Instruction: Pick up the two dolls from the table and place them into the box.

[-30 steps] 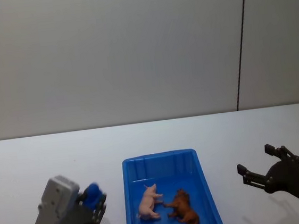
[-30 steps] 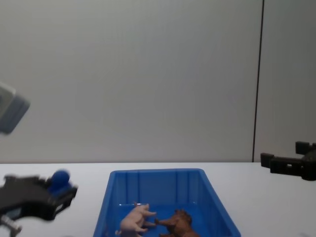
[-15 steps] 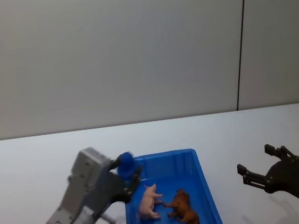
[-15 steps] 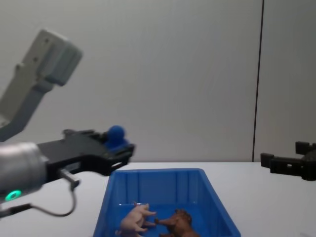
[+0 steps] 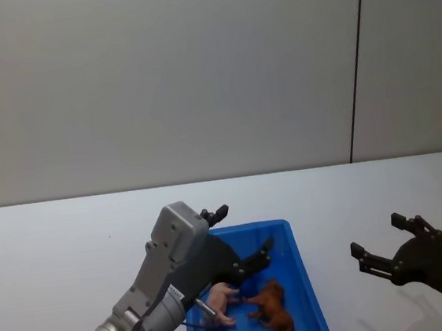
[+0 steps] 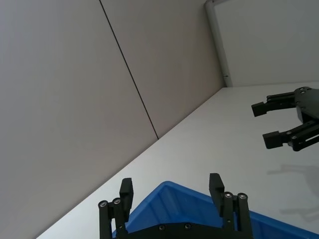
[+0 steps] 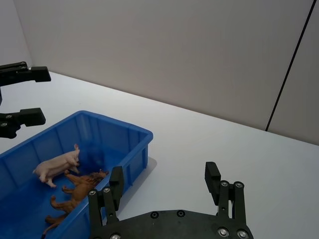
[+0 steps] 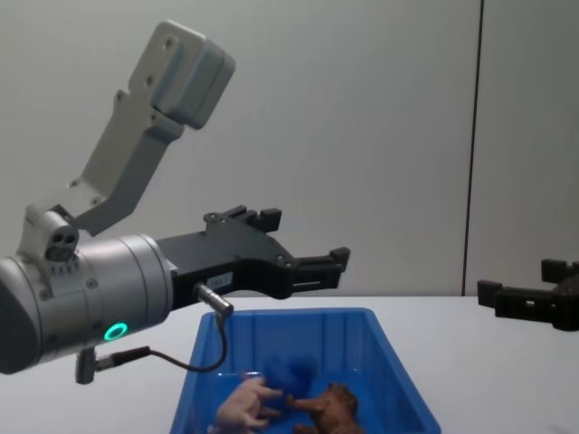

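The left gripper (image 5: 245,230) is hovering over the box (image 5: 299,273) with fingers spread wide, gripping nothing. The pig (image 5: 217,302) and lion (image 5: 272,309) are lying inside, with what may be a blue ball (image 8: 291,372) blurred behind them. The right gripper (image 5: 380,245) is idling open above the table (image 5: 55,246), right of the box.

Left gripper (image 5: 245,230) hangs raised and spread; right gripper (image 5: 383,245) seemingly likewise.

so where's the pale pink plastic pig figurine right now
The pale pink plastic pig figurine lies inside the bright blue plastic bin, on its left half, feet touching the reddish-brown shaggy lion-like figurine, under the open left gripper.
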Controlling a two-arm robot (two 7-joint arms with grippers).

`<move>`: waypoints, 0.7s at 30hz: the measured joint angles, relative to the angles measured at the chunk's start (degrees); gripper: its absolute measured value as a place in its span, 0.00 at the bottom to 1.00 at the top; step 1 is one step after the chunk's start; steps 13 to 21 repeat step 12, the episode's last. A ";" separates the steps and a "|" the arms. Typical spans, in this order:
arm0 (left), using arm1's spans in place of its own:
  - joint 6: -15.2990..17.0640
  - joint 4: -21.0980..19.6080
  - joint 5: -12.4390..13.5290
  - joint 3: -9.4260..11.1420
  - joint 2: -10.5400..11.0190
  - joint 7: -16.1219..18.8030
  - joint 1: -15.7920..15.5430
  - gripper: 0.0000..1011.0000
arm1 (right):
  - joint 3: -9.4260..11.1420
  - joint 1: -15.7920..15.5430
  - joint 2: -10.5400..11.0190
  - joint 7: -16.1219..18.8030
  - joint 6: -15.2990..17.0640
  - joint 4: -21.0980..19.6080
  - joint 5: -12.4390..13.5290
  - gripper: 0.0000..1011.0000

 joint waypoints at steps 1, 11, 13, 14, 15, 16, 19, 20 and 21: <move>-0.27 0.12 -0.12 0.03 -0.12 -0.33 -0.13 0.96 | 0.00 0.00 0.00 0.00 0.00 0.00 0.00 0.99; -1.80 0.29 -1.14 0.04 -0.28 -1.67 -0.32 0.99 | 0.00 0.00 0.00 0.00 0.00 0.00 0.00 0.99; -1.96 0.30 -1.28 0.04 -0.29 -1.80 -0.34 0.99 | 0.00 0.00 0.00 0.00 0.00 0.00 0.00 0.99; -1.96 0.30 -1.28 0.04 -0.29 -1.80 -0.34 0.99 | 0.00 0.00 0.00 0.00 0.00 0.00 0.00 0.99; -1.96 0.30 -1.28 0.04 -0.29 -1.80 -0.34 0.99 | 0.00 0.00 0.00 0.00 0.00 0.00 0.00 0.99; -1.96 0.30 -1.28 0.04 -0.29 -1.80 -0.34 0.99 | 0.00 0.00 0.00 0.00 0.00 0.00 0.00 0.99; -1.96 0.30 -1.28 0.04 -0.29 -1.80 -0.34 0.99 | 0.00 0.00 0.00 0.00 0.00 0.00 0.00 0.99; -1.96 0.30 -1.28 0.04 -0.29 -1.80 -0.34 0.99 | 0.00 0.00 0.00 0.00 0.00 0.00 0.00 0.99; -1.96 0.30 -1.28 0.04 -0.29 -1.80 -0.34 0.99 | 0.00 0.00 0.00 0.00 0.00 0.00 0.00 0.99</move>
